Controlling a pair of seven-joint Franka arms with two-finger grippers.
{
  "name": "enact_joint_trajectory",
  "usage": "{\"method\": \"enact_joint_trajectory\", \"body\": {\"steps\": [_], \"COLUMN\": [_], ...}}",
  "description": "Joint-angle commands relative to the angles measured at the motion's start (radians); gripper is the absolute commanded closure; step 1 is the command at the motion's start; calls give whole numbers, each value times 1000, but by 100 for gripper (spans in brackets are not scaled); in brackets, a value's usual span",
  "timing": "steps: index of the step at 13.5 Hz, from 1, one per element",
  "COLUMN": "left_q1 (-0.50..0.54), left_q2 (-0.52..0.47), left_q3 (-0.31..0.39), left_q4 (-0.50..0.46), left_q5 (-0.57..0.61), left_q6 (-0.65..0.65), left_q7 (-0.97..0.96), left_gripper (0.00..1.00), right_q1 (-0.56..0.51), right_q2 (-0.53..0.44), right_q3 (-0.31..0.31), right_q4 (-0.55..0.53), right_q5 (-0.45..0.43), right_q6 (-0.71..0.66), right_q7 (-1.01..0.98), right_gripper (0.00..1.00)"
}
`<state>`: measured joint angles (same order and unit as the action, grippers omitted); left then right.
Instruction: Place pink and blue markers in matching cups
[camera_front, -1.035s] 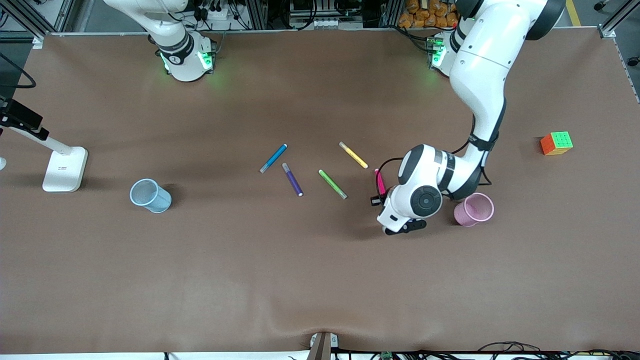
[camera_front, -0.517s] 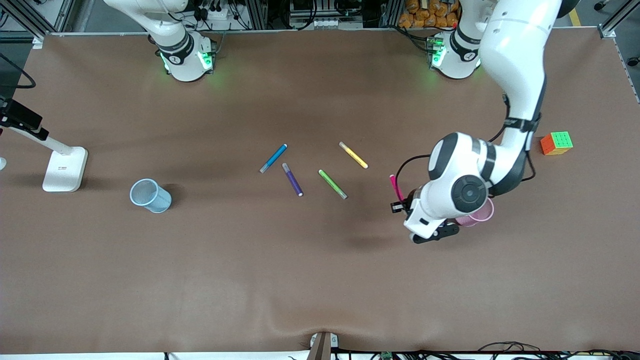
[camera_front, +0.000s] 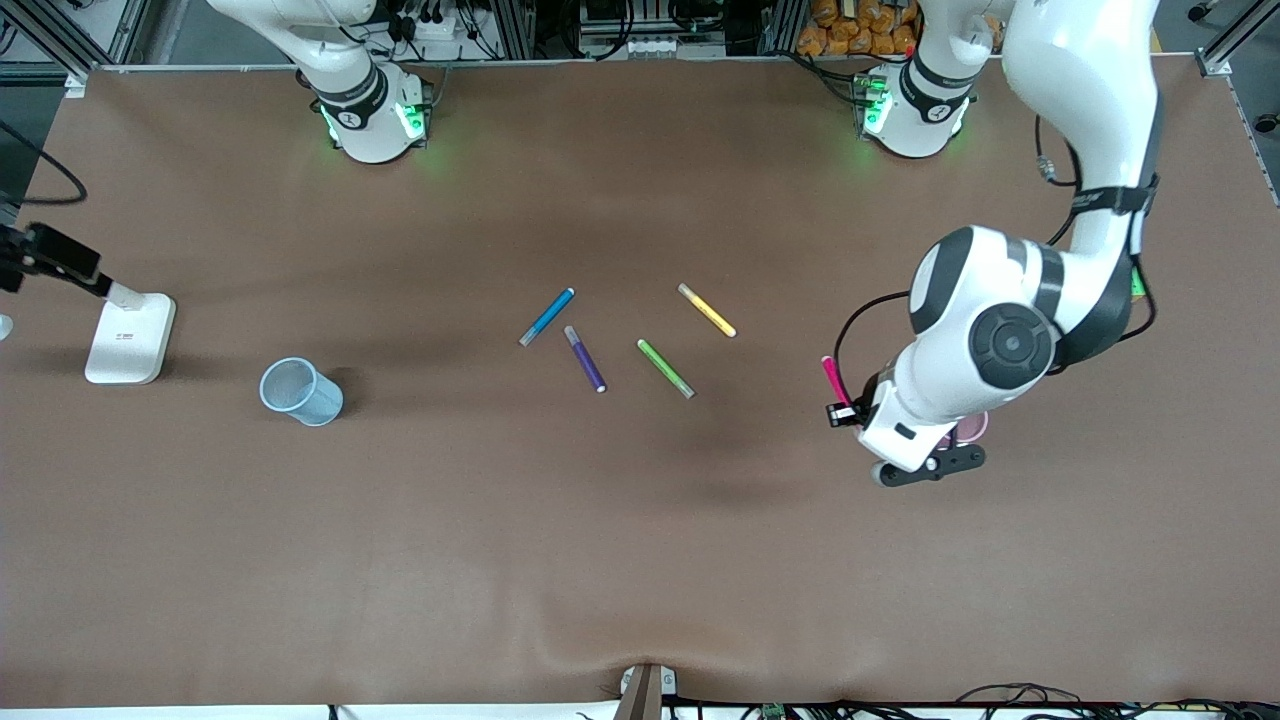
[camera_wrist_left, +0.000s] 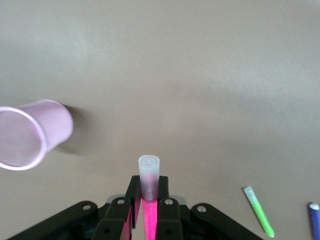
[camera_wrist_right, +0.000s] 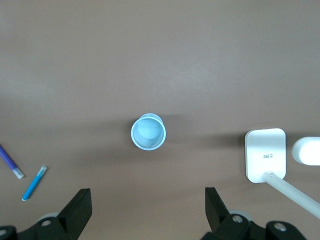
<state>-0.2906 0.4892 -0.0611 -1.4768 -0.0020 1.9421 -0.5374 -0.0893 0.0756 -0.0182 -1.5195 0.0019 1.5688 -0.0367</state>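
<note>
We see a wide table (camera_front: 640, 560) covered in a matte brown mat, with aluminium framing, cables and orange packets along the edge where the robots' bases stand. Toward the right arm's end stands a white lamp-like stand (camera_front: 125, 335) with a flat base, its upper part cut off at the frame edge. Next comes the pale blue translucent plastic cup (camera_front: 300, 392), upright and empty; the right gripper (camera_wrist_right: 149, 212) hangs high over it with its fingers spread wide, on the move. Mid-table lie the sky-blue marker with a greyish end (camera_front: 547, 316), then the dark purple marker (camera_front: 585, 359) just beside it, the green marker (camera_front: 665, 368) and the yellow marker (camera_front: 707, 310), all apart from one another. The left gripper (camera_wrist_left: 148, 207) is clenched on the magenta-pink marker with a paler pink cap (camera_front: 834, 379), holding it upright above the mat beside the pale pink translucent plastic cup (camera_wrist_left: 30, 132). In the front view that cup is almost wholly hidden under the left arm's wrist, and a multicoloured puzzle cube (camera_front: 1137, 284) shows only a green sliver
</note>
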Motion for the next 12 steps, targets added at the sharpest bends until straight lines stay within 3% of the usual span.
{"method": "enact_joint_trajectory", "body": {"steps": [1,6,10,12], "left_q1": [2,59,83,83], "left_q2": [-56,-115,-135,-136], "left_q3": [0,0,-5,-6], "left_q4": [-13,-23,-26,-28], "left_q5": [80,94,218,270], "left_q6": [-14,-41,-43,-34], "left_q7": [8,149,192,192], "left_gripper": [100,100,100,100], "right_q1": [-14,54,144,167], "right_q2": [129,148,182,216], "right_q3": [6,11,14,14], "right_q4": [18,18,7,1], "right_q5": [-19,-10,13,87], "right_q6": [-4,-6,-3,0], "right_q7": [-3,30,331,467], "right_gripper": [0,0,0,0]}}
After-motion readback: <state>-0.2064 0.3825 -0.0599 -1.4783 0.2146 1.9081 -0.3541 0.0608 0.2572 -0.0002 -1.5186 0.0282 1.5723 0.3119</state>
